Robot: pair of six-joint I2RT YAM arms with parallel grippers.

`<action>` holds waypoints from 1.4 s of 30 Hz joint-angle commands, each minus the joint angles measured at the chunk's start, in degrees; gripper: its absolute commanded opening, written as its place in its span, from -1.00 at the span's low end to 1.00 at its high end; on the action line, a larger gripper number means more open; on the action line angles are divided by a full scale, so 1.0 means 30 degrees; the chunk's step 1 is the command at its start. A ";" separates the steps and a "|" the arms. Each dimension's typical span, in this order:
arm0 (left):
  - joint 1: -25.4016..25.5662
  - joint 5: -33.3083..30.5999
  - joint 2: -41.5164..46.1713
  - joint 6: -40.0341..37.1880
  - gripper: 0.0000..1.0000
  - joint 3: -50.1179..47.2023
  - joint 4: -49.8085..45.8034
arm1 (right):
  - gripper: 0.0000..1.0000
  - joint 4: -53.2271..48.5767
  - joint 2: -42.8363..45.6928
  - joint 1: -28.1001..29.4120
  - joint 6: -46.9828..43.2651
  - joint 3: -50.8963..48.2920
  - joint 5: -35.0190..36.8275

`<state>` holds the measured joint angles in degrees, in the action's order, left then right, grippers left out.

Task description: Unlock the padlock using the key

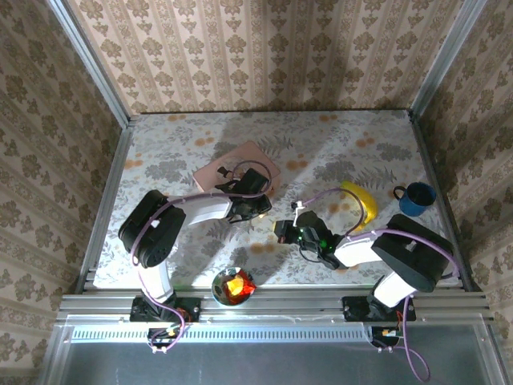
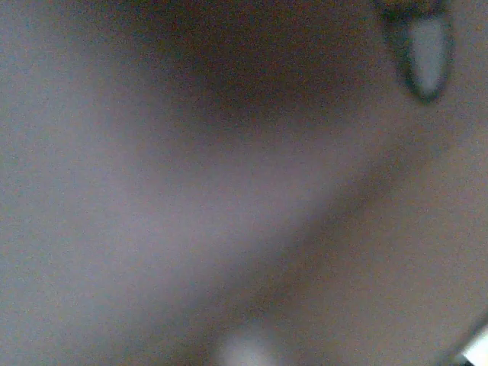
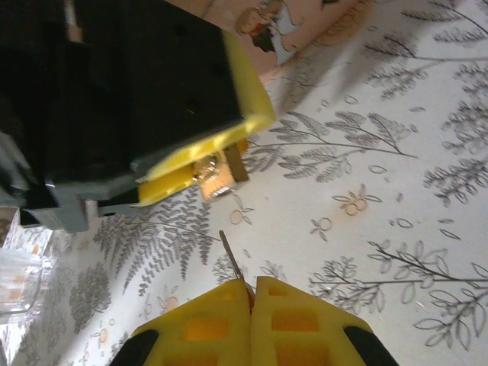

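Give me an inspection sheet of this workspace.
Surface: floral-patterned tablecloth, flat.
Job's things: small brass padlock in left pincer; thin metal key in right pincer, tip apart from padlock.
Clutter: pink rectangular box, yellow banana-shaped object, blue mug, clear glass cup.
Pincers: both shut on their items.
Cables: purple cables arching near both pincers.
Surroundings: patterned wallpaper walls, aluminium frame.

No lettering, brand, number or sign can be read anywhere. The pink box (image 3: 305,30), lying beyond the left pincer, carries a small printed picture. There may be words beside it, but that patch is too blurred to tell.
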<state>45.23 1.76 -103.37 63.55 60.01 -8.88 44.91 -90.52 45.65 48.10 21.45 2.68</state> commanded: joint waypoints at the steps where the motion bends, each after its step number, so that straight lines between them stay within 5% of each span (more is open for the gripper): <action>1: -0.0210 0.0894 0.0414 0.1294 -1.00 -0.0683 0.1670 | -1.00 0.2053 -0.0760 0.0121 0.0829 -0.0410 0.1246; 42: -0.0195 0.1691 0.0268 0.2016 -1.00 -0.2044 0.4221 | -1.00 0.5596 -0.3399 0.0148 0.2004 -0.0618 0.1653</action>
<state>44.86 3.79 -101.93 67.44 54.76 2.42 59.37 -99.50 45.69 52.99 20.12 5.65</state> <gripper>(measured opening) 0.296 0.041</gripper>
